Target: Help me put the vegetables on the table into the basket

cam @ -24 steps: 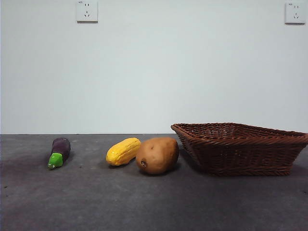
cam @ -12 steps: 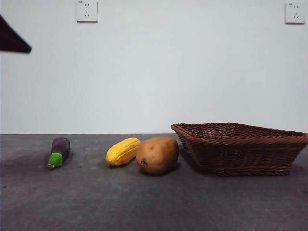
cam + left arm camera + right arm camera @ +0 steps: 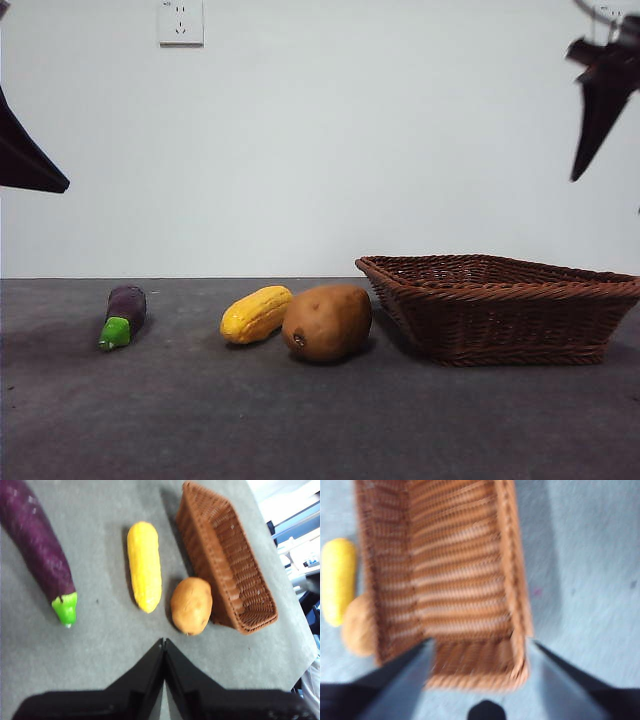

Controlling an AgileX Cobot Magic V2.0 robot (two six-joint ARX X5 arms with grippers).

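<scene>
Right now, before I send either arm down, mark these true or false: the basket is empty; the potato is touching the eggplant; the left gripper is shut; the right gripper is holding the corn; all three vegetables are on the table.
1. The basket is empty. True.
2. The potato touches the eggplant. False: the corn lies between them, and the eggplant sits well apart.
3. The left gripper is shut. True.
4. The right gripper holds the corn. False: its jaws are open and hold nothing, above the basket.
5. All three vegetables lie on the table. True.

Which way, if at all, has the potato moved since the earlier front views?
No. The potato lies in the same spot, between the corn and the basket.
</scene>
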